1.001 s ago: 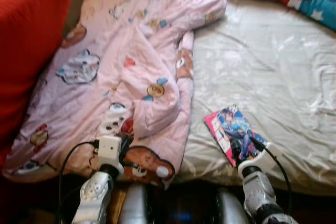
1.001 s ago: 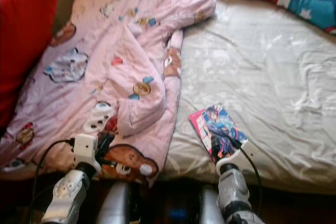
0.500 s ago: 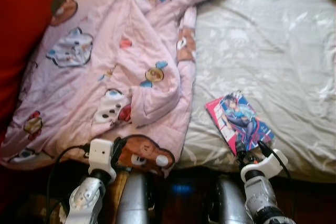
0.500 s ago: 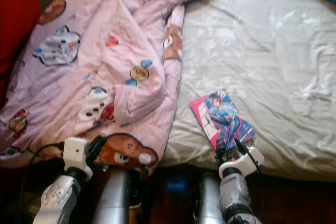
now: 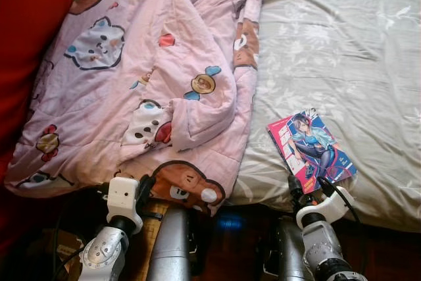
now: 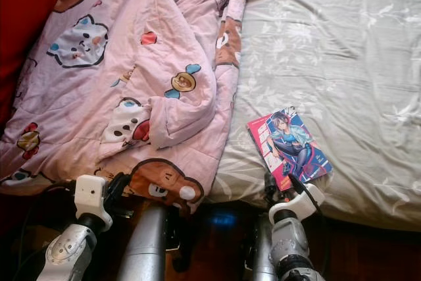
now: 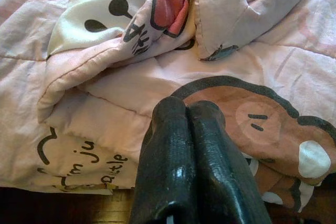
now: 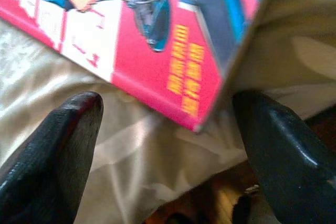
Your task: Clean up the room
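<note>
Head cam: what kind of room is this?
Most likely a bedroom: a bed with a pale floral sheet, a pink cartoon-print quilt rumpled across it, and a comic book near the bed's edge, just ahead of the open right gripper.

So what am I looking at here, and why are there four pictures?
It is a walking robot at a bed. Two pictures come from cameras in its head, looking down; the other two from cameras on its wrists. The silver arms end in black two-fingered pincers. On the bed lie a pink quilt with cartoon animals and a comic book. The left pincer is shut, holding nothing, at the quilt's near edge. The right pincer is open, its fingers on either side of the book's near corner, not yet gripping.
</note>
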`<state>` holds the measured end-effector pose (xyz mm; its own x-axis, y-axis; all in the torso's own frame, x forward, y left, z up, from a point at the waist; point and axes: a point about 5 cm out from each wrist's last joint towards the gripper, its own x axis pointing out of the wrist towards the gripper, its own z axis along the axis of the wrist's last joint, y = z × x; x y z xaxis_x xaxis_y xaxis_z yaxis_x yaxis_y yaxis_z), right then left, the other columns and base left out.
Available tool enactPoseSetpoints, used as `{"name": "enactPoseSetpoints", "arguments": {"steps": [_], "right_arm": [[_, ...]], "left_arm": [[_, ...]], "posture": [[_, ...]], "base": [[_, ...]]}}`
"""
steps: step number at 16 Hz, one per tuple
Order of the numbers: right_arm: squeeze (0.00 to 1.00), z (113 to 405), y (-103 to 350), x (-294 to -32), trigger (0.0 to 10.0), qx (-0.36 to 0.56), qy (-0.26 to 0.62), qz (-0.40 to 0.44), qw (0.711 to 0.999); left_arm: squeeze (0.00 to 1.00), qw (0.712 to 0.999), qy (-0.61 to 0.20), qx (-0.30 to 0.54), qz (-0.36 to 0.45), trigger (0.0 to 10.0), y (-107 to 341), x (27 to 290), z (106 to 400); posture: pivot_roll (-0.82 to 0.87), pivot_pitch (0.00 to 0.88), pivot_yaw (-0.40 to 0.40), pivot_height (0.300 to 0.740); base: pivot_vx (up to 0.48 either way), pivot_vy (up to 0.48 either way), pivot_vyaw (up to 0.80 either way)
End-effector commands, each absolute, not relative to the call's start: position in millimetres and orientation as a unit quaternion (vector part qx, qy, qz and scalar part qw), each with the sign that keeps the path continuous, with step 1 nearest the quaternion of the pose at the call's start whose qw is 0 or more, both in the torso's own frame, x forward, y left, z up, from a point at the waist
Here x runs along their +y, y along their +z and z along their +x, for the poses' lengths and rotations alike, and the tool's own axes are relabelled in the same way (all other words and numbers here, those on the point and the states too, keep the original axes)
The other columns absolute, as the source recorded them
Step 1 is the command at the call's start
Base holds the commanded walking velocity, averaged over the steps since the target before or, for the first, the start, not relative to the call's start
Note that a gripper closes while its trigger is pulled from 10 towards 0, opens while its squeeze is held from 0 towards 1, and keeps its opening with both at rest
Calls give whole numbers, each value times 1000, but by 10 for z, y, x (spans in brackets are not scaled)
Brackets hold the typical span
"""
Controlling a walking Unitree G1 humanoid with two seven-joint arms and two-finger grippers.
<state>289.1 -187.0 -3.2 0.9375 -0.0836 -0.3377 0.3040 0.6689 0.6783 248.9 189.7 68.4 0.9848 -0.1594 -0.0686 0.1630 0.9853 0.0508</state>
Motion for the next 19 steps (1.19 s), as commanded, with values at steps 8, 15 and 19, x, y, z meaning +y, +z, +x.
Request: {"name": "enactPoseSetpoints", "arguments": {"steps": [8, 15, 19], "right_arm": [[0, 2801, -128, -1806, 10000, 153, -100, 416, 891], [0, 2900, 32, -1787, 10000, 68, -69, 461, 882], [0, 2830, 9, -1764, 10000, 39, -65, 477, 875]], "left_arm": [[0, 994, -79, 60, 41, 10000, 629, 1944, 2384], [0, 993, -85, 65, 47, 10000, 609, 1926, 2359], [0, 992, -90, 67, 49, 10000, 598, 1916, 2355]], "posture": [[226, 415, 84, 627], [222, 409, 92, 627], [213, 412, 94, 627]], "base": [[0, 0, 0], [0, 0, 0], [0, 0, 0]]}}
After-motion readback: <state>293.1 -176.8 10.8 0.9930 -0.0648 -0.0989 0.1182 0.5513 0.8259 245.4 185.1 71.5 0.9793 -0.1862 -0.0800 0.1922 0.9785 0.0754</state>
